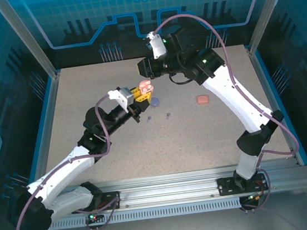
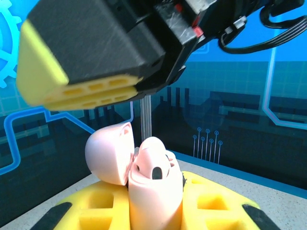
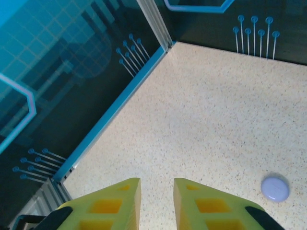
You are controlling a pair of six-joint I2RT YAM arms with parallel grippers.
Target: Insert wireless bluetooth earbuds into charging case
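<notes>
Left fingers (image 2: 216,203) clench the open pink case (image 2: 153,187) above the tabletop (image 1: 202,142); how full it is, I cannot tell. Right fingers (image 3: 112,203) hover over it, parted and empty. Two purple buds (image 1: 149,117) lie loose, uncased.

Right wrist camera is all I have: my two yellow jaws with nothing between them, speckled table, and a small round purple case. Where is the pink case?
Observer: In the top view the pink case is held up, lid open, clamped in the left gripper.
Operator: Where am I relative to it?
Observer: The left wrist view has the right gripper hanging just above the open case, not touching it.
Operator: Any loose buds?
Observer: Two purple earbuds lie on the table, nearer the arm bases than the purple case.
</notes>
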